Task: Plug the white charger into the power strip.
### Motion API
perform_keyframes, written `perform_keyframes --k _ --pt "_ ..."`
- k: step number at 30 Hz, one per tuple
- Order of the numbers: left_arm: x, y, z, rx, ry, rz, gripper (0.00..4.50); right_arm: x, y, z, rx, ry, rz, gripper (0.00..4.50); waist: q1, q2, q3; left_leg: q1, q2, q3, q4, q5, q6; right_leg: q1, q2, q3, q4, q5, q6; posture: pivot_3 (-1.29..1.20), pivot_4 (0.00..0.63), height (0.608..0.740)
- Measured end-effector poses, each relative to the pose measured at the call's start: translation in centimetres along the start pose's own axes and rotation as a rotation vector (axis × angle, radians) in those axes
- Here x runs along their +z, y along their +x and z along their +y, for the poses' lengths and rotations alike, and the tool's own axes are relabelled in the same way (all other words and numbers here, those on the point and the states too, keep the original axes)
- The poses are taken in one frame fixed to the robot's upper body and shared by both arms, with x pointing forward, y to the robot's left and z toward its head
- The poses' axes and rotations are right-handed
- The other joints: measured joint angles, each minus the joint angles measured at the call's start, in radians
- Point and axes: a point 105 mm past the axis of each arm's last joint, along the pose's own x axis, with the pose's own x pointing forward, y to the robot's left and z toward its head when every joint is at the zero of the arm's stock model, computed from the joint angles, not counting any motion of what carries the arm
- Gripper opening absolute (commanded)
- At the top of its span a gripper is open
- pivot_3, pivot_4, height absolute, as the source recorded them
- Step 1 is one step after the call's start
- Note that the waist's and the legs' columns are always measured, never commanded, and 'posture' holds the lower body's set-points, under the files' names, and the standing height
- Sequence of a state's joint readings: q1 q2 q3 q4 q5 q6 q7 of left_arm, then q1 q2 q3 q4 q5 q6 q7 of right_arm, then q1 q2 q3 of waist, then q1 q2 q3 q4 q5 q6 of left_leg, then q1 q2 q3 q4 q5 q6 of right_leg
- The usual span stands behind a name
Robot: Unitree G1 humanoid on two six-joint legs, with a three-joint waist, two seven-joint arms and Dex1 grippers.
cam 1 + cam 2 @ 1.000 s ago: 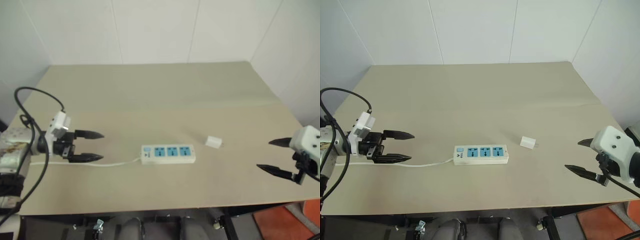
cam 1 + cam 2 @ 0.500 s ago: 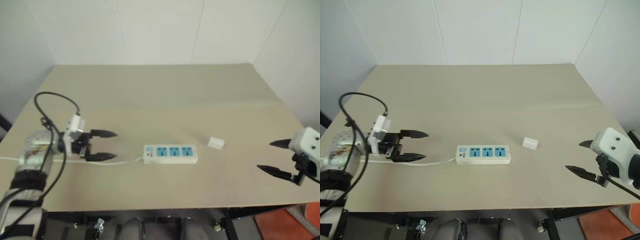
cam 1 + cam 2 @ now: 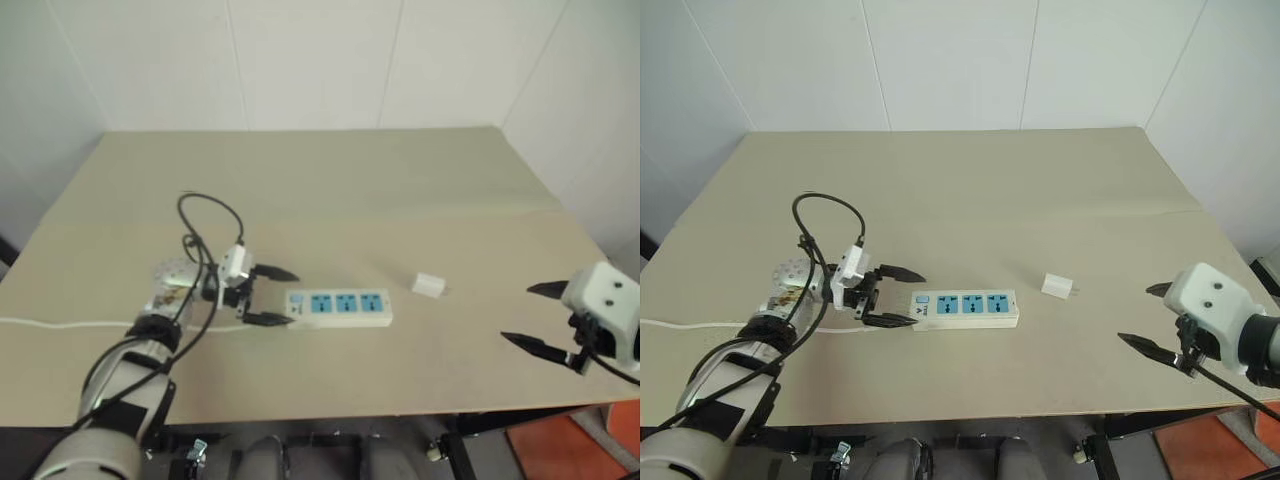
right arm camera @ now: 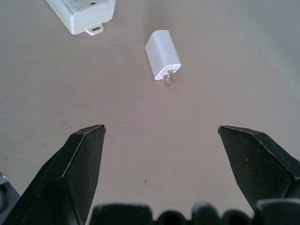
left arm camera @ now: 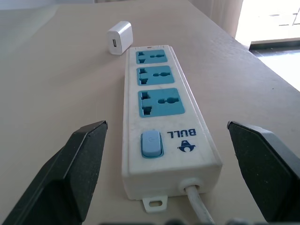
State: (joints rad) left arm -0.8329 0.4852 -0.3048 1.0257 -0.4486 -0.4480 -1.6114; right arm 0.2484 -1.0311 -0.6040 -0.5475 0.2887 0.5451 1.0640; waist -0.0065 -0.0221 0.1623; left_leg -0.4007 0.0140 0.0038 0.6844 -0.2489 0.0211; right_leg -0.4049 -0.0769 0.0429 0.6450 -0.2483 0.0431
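The white charger [image 3: 429, 285] lies flat on the bench [image 3: 330, 190], well in front of the right gripper [image 3: 535, 318], with its two prongs pointing toward that gripper. The gripper is wide and holds nothing. The power strip [image 3: 338, 308] lies just beside the charger. The left gripper [image 3: 272, 296] is wide too, right at the strip's switch end, with its cord [image 3: 70, 322] running back beside the arm.

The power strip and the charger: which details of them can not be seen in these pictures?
- Power strip: where its cord ends; in the eye views the cord runs off the left picture edge, so whether it is plugged in is unknown.
- Charger: its underside, lying against the table.
- Power strip's far end in the right wrist view: cut off by the picture edge.
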Motion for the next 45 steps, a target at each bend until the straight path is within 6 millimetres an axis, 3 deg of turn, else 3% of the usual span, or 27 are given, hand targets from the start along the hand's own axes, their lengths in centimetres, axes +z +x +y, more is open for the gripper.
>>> perform_keyframes --k 16,32,36,41,45 --pt "-1.7 2.5 -0.6 0.021 -0.011 -0.043 4.48 0.0 0.2 0.7 -0.020 0.013 0.004 4.50 0.000 -0.001 0.000 0.000 0.000 0.000 0.000 0.000 0.000 0.000 0.000 0.000 -0.001 0.000 0.000 0.00 0.150 0.740" --pt "-2.7 2.1 -0.8 0.090 0.013 -0.029 4.48 0.2 1.0 0.8 -0.037 0.015 -0.008 4.50 -0.003 0.000 0.000 0.002 0.000 -0.001 0.000 0.000 0.000 0.002 0.000 0.000 0.000 0.000 0.000 0.00 0.150 0.740" --pt "-2.8 2.1 -0.8 0.093 0.007 -0.035 3.32 0.1 1.2 0.9 -0.033 0.016 -0.006 4.50 -0.002 0.000 0.000 0.002 0.000 -0.001 0.000 0.000 0.000 0.002 0.000 0.000 0.000 0.000 0.000 0.00 0.150 0.740" --pt "-2.9 2.1 -1.0 0.077 0.004 -0.026 3.32 0.2 1.4 1.1 -0.029 0.014 -0.006 4.50 -0.003 0.000 0.000 0.002 0.000 -0.001 0.000 0.000 0.000 0.002 0.000 0.000 0.000 0.000 0.000 0.00 0.150 0.740" --pt "-2.9 2.1 -1.0 0.058 -0.001 -0.006 3.32 1.6 1.3 0.5 0.015 0.006 -0.010 4.50 -0.007 0.000 0.000 0.002 0.000 0.000 0.000 0.000 0.000 0.002 0.000 0.001 0.000 0.000 0.000 0.00 0.150 0.740"
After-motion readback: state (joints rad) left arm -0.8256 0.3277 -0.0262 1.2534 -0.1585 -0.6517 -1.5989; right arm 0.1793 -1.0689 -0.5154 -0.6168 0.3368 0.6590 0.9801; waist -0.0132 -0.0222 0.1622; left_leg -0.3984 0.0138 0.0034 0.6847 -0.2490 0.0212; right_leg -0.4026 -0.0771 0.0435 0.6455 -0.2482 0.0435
